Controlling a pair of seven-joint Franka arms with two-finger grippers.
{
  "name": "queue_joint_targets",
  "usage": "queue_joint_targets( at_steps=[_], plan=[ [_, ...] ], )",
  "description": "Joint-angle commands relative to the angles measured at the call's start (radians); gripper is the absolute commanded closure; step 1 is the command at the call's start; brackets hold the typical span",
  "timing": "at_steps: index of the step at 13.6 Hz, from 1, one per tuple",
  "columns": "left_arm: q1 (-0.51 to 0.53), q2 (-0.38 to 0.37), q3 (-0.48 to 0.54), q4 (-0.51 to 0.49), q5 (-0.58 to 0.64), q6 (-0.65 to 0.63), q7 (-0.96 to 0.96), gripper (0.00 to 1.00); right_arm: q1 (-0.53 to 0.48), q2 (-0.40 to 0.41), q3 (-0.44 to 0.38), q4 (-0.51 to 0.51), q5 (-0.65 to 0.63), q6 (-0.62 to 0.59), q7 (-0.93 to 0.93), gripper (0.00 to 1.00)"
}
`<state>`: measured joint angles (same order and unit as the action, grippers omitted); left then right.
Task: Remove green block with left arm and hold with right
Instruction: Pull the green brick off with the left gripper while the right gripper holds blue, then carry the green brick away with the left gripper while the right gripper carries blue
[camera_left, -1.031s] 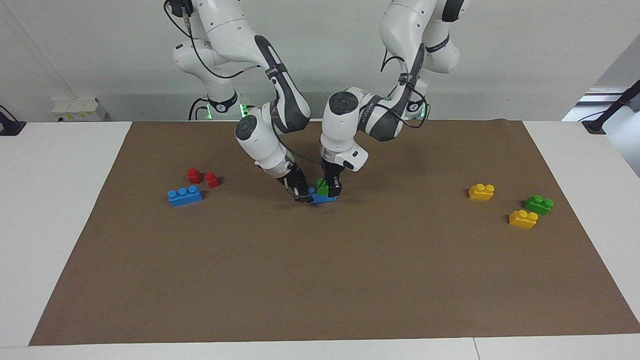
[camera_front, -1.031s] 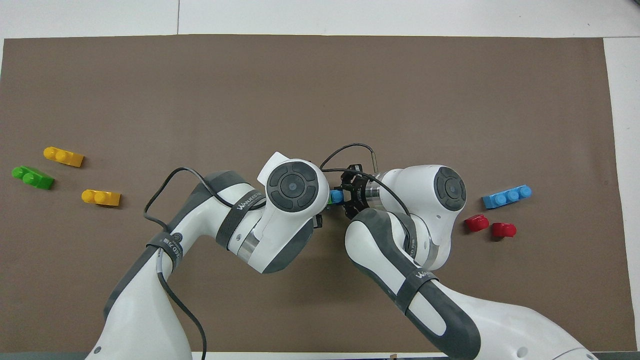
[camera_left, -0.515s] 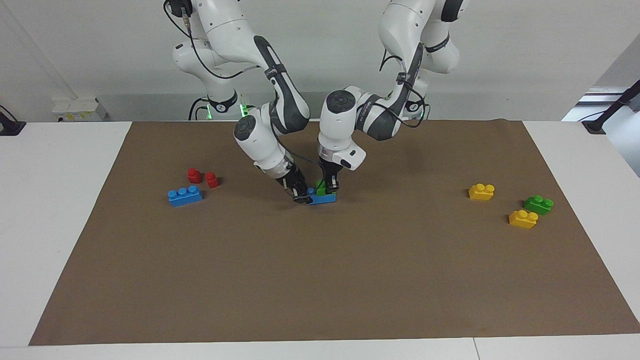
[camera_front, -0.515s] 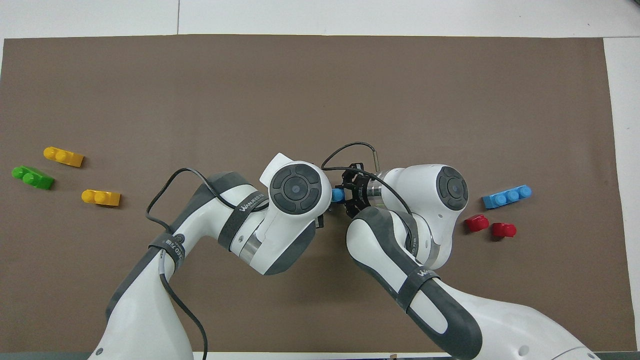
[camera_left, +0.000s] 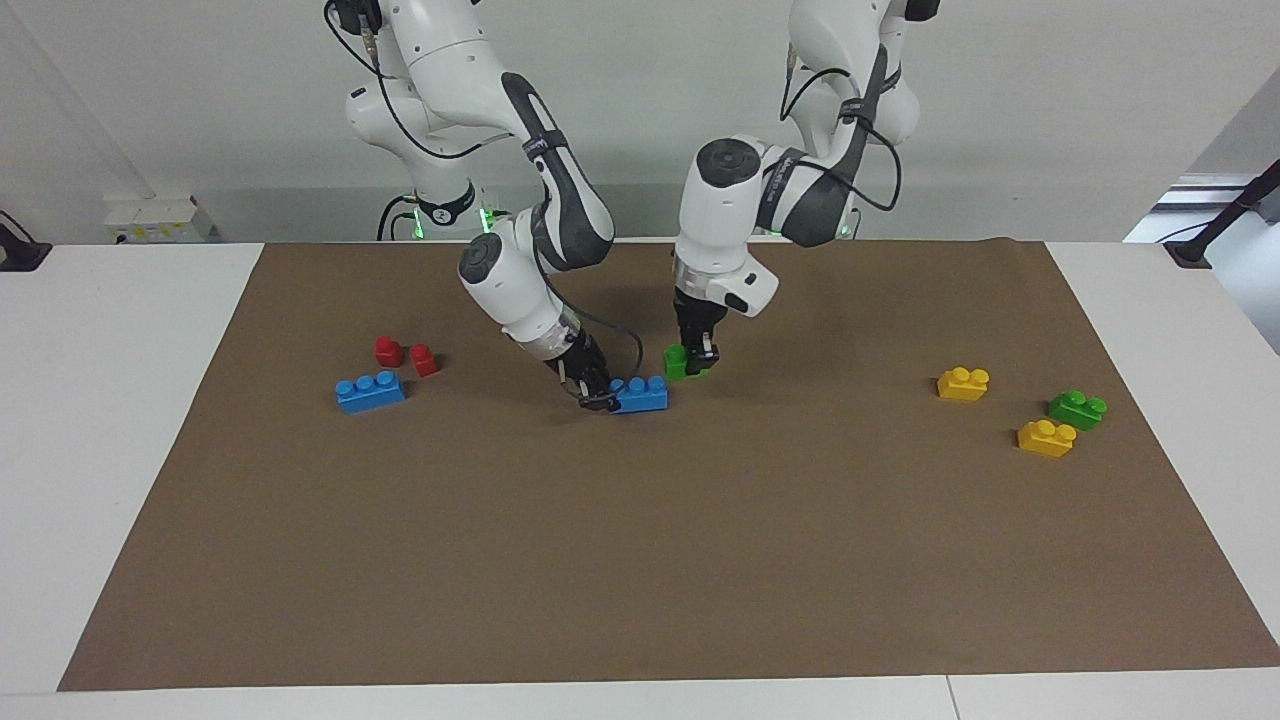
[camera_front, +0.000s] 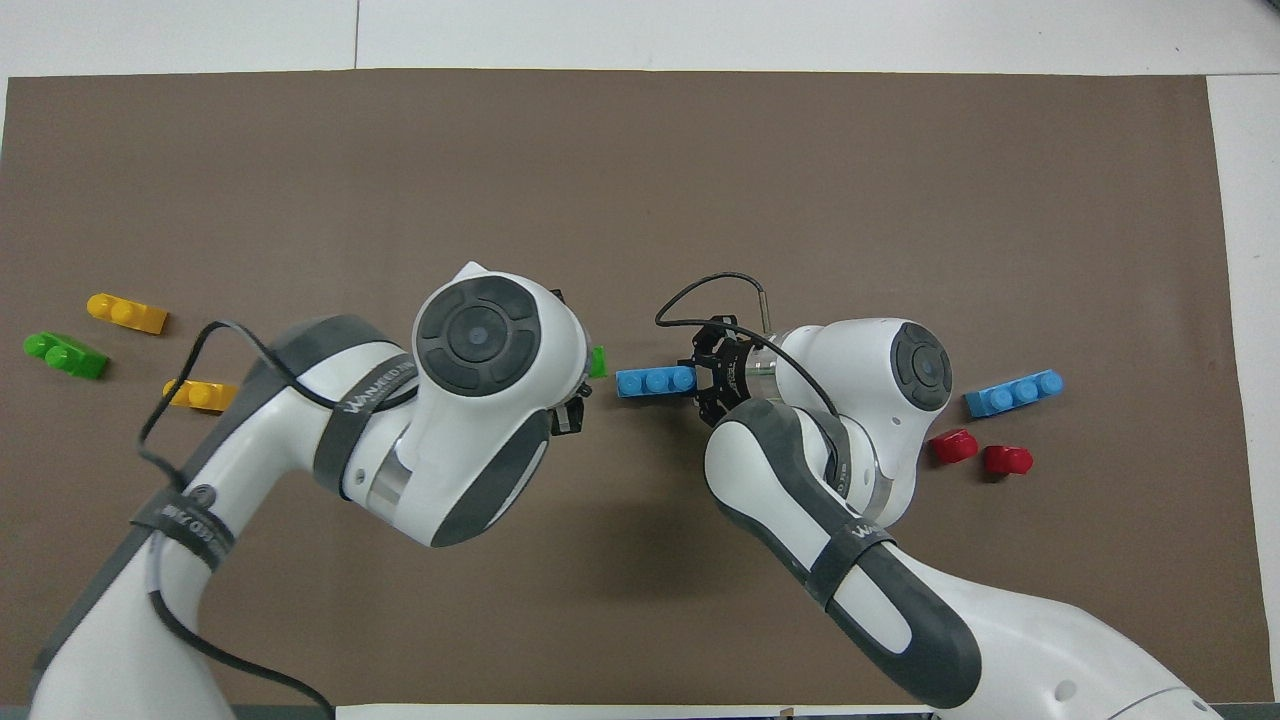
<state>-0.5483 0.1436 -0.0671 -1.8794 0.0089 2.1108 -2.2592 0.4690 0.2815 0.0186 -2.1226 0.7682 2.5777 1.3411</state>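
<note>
Green block (camera_left: 683, 362), the bright two-stud brick, sits just right of the frame's centre in the facing view, clenched in our left gripper (camera_left: 700, 355) and already parted from the blue brick (camera_left: 640, 394), which lies on the mat beside it. Our right gripper (camera_left: 596, 392) grasps that blue brick at its end, pinning it down. We judge the pull-off done; what is left is little more than carrying the block clear. Largest around us is the white table (camera_left: 120, 420), then the brown mat (camera_left: 640, 560) covering its middle, with a pale wall at the top. Loose bricks remain: another blue brick (camera_left: 370, 391) and two red pieces (camera_left: 405, 355) at left, two yellow bricks (camera_left: 963, 383) and a darker green brick (camera_left: 1077, 409) at right.
</note>
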Motion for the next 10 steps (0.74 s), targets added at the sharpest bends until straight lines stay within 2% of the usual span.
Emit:
queue_joint_targets(
  at_steps=[1, 3, 6, 10],
  plan=[
    [0.098, -0.080, -0.005, -0.012, 0.008, -0.090, 0.136, 1.00, -0.077, -0.011, 0.001, 0.084, 0.008, -0.123, -0.045, 1.00],
    [0.195, -0.093, -0.005, -0.012, 0.002, -0.129, 0.293, 1.00, -0.162, -0.015, -0.002, 0.160, -0.026, -0.250, -0.095, 1.00],
    [0.331, -0.093, -0.005, -0.023, -0.004, -0.129, 0.530, 1.00, -0.315, -0.030, -0.002, 0.191, -0.073, -0.371, -0.245, 1.00],
    [0.508, -0.093, -0.003, -0.046, -0.035, -0.109, 0.873, 1.00, -0.463, -0.025, -0.003, 0.176, -0.173, -0.415, -0.272, 1.00]
  ],
)
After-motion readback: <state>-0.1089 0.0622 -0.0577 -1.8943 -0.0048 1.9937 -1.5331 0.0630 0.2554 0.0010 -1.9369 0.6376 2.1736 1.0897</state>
